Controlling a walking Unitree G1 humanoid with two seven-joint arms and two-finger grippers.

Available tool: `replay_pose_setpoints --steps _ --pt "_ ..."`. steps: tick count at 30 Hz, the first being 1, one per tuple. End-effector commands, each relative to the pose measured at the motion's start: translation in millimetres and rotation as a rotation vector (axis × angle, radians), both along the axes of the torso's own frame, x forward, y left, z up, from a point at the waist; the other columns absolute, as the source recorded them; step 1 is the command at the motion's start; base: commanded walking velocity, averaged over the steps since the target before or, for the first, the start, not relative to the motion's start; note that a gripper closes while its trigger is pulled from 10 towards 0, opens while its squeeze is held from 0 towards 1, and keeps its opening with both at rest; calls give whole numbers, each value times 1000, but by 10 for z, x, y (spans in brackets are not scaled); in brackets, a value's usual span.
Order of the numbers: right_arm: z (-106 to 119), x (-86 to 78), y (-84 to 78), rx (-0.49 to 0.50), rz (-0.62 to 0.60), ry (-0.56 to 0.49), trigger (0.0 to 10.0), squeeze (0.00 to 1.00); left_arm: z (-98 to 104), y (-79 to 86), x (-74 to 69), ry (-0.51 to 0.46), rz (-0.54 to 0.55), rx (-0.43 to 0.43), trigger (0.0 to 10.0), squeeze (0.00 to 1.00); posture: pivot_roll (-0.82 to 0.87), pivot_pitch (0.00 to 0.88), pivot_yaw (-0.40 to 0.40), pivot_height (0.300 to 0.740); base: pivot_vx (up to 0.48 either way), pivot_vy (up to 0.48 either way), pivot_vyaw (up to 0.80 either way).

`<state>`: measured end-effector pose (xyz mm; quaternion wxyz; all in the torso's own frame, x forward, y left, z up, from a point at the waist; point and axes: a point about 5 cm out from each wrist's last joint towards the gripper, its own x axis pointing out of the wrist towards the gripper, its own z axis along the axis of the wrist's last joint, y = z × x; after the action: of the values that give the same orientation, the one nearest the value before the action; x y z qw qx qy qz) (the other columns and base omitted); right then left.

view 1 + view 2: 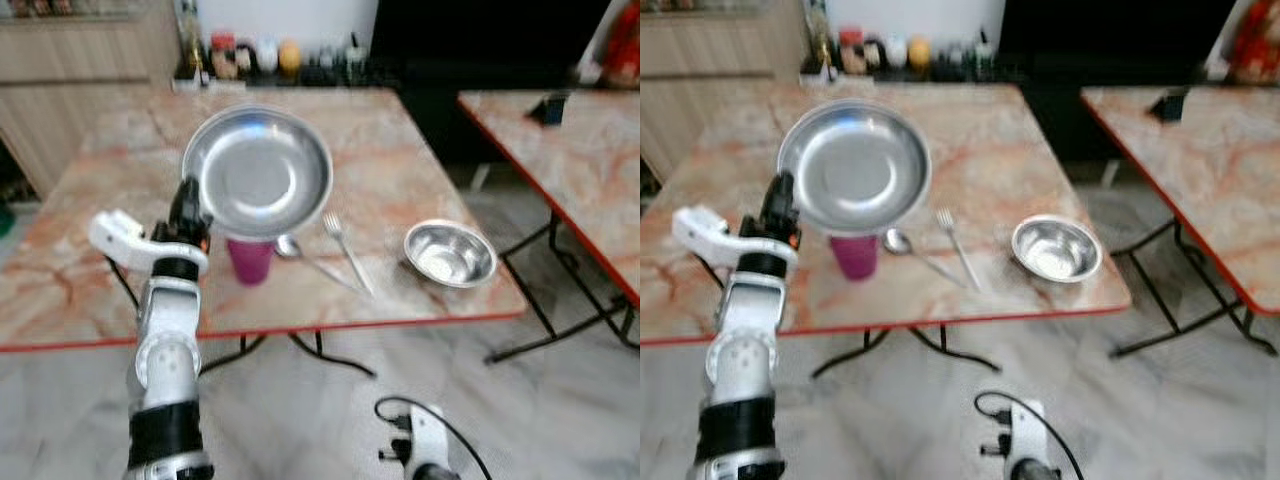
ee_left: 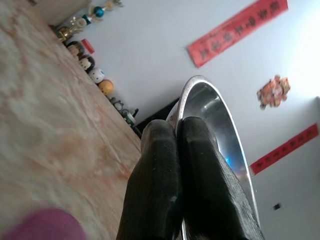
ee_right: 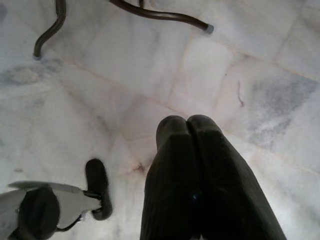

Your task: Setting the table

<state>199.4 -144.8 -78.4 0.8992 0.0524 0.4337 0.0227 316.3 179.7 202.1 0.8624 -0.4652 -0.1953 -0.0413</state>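
Observation:
My left gripper [image 1: 191, 205] is raised over the near left part of the marble table [image 1: 400, 150] and is shut on the rim of a round steel plate [image 1: 258, 172], held tilted above the tabletop. In the left wrist view the two black fingers [image 2: 172, 150] pinch the plate's edge [image 2: 210, 105]. Under the plate stands a magenta cup [image 1: 250, 258]. A spoon [image 1: 300, 255] and a fork [image 1: 345, 248] lie side by side to its right. Further right sits a small steel bowl [image 1: 450, 253]. My right gripper [image 3: 186, 125] hangs low over the floor, shut and empty.
Figurines and ornaments stand behind the table's far edge. A second marble table [image 1: 580, 150] stands to the right across a gap. Black table legs [image 1: 330, 355] and white marble floor [image 1: 300, 420] lie before me. Wooden cabinets [image 1: 60, 60] are at the back left.

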Motion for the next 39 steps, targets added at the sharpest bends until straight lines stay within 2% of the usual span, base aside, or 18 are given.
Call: replay_pose_setpoints --steps 1,10,14,17,28,39 --pt "-17 -36 -100 -21 -18 10 10000 0 88 -84 1 -32 -23 1 10000 0 13 38 -8 740 0 -472 0" --pt "-21 -50 -106 -34 -3 4 10000 0 63 -144 15 -10 -38 24 10000 0 11 30 -4 740 0 -472 0" --pt "-15 -45 -125 -49 -1 -9 10000 0 64 -147 19 -5 -34 34 10000 0 12 42 -2 740 0 -469 502" --pt "-27 -65 -128 -30 -9 5 10000 0 62 -153 17 -4 -35 36 10000 0 12 48 -1 740 0 -471 542" --pt "-31 -74 -137 -27 -23 7 10000 0 48 -157 17 4 -33 45 10000 0 9 55 -2 740 0 -469 0" --pt "-30 -74 -147 -29 -21 8 10000 0 -59 -81 -29 45 -25 136 10000 0 8 57 -3 740 0 -469 0"
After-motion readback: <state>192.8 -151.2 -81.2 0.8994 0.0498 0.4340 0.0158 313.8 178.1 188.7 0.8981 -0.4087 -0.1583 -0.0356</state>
